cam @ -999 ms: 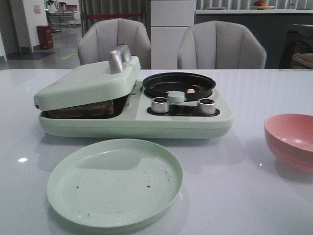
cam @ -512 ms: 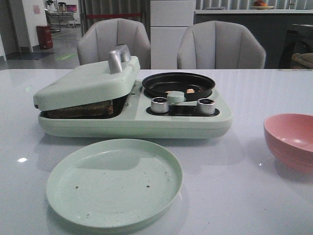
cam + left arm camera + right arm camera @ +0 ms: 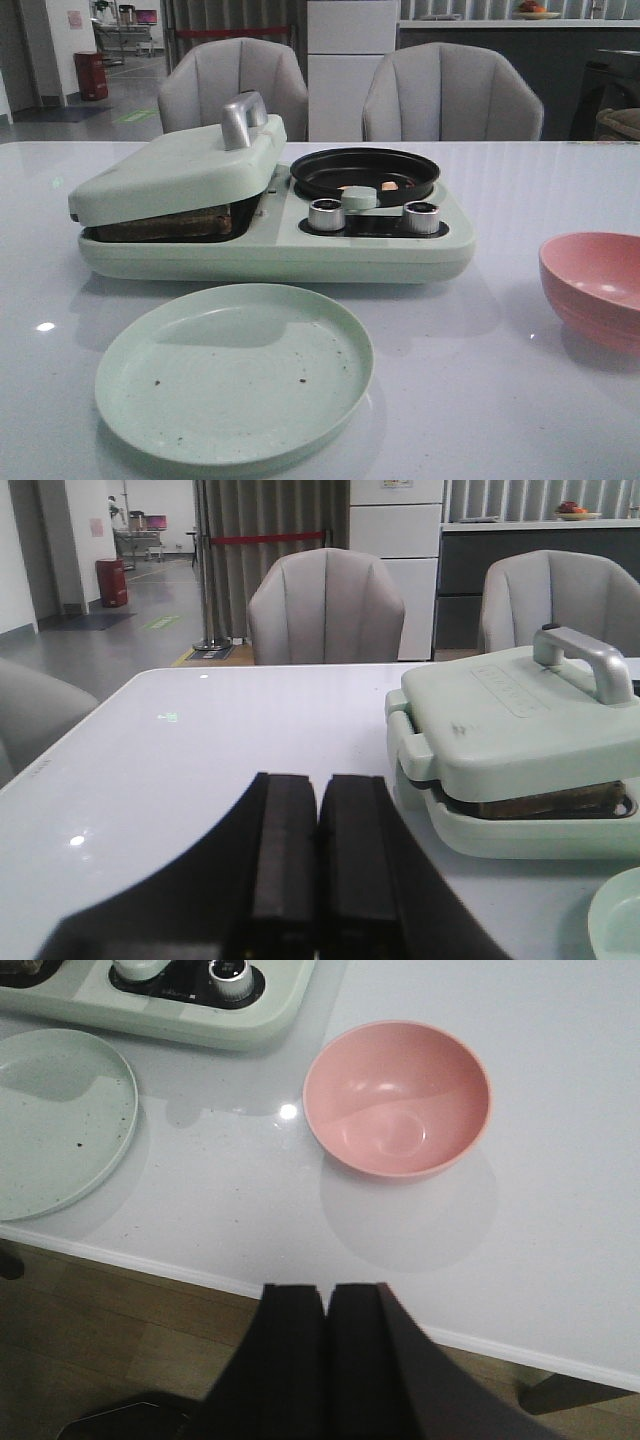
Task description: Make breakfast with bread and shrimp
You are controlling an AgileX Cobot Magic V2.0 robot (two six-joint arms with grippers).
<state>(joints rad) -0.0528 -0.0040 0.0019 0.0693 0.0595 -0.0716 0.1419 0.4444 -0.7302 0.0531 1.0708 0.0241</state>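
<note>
I face a wide white table with everything set out on it. The largest thing is a pale green breakfast maker standing across the middle. Its hinged lid on my left side, with a silver handle, rests tilted, not fully shut, propped on the bread. The bread shows only as a dark brown edge in the gap under the lid, so I judge it is in the press and toasting or toasted. On the right side of the maker sits a round black pan. In it lie the shrimp, a few small pale pink pieces near the front rim, behind two silver knobs.

In front of the maker lies a round green plate, bare but for a few dark crumbs. To my right stands a pink bowl, which looks empty in the right wrist view.

My left end effector hovers over the table, well apart from the maker, fingers pressed together and holding nothing. My right end effector hangs beyond the table edge near the bowl, also closed on nothing.

I judge the cooking part is underway or done. Still to do: lift the lid, move the bread to the plate, and add the shrimp.
</note>
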